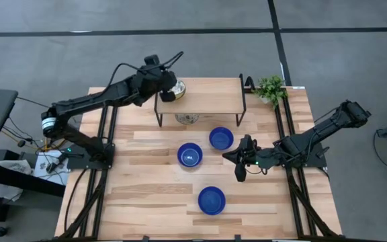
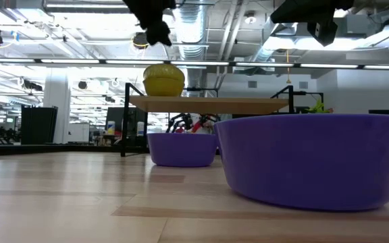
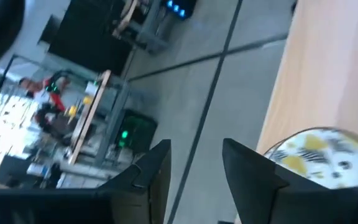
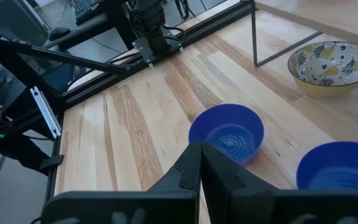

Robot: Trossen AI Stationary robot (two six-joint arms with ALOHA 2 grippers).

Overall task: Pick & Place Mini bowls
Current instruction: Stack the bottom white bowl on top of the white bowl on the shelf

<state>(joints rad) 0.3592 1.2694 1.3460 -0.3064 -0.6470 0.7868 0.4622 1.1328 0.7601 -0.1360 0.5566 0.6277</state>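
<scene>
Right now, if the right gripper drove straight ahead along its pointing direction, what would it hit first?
Most likely the middle blue mini bowl: in the wrist view it sits directly ahead of the shut right gripper, with bare table between. Height is unclear, so the fingers might pass over its rim.
</scene>
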